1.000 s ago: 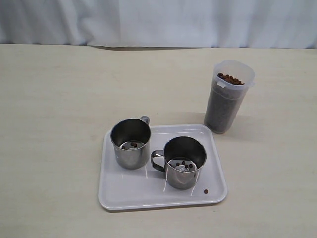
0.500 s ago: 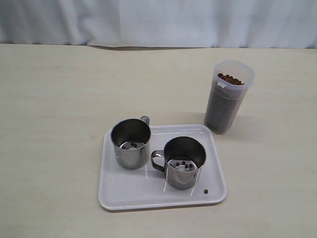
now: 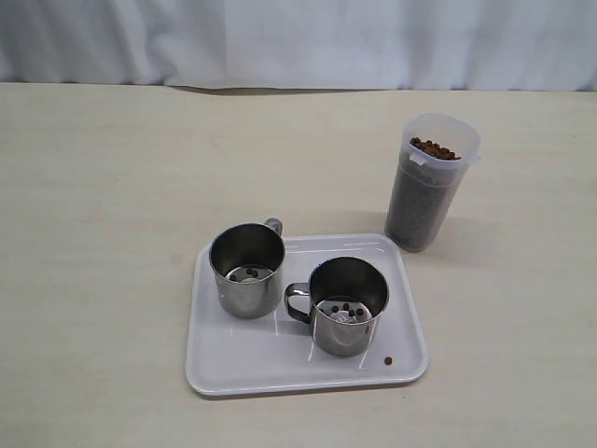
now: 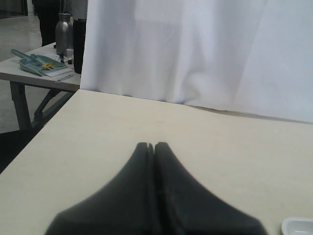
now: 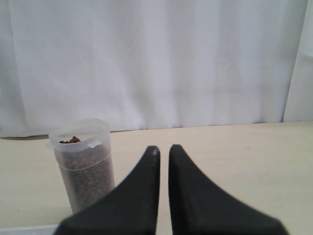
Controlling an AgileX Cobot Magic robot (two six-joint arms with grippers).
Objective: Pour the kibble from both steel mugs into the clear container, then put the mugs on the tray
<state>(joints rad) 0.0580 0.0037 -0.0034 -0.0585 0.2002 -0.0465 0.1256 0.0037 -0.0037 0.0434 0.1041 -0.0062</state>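
Beige surface (image 3: 112, 233): matte, carrying tray and container; white curtain (image 3: 298, 37) behind its far edge.
Tray (image 3: 233, 369): white, rounded corners, low rim, flat on surface toward the near edge of the exterior view; both mugs upright on it.
Container (image 3: 431, 187): frosted plastic, upright on surface, off the tray, just beyond its far right corner in the exterior view; filled with kibble nearly to the rim.
Back mug (image 3: 246, 271): steel, on the tray's left half, handle turned to the far side; a few pellets at the bottom.
Front mug (image 3: 347, 306): steel, just beside back mug, handle pointing toward it; a few pellets at the bottom.
Left fingers (image 4: 144, 161): dark, pressed together, holding nothing, above bare surface.
Right fingers (image 5: 150, 166): dark, almost together with a thin slit between, holding nothing, container ahead of them.
Kibble (image 3: 434, 148): dark brown, almost all in container; one stray pellet (image 3: 388, 360) on tray near its front right corner.
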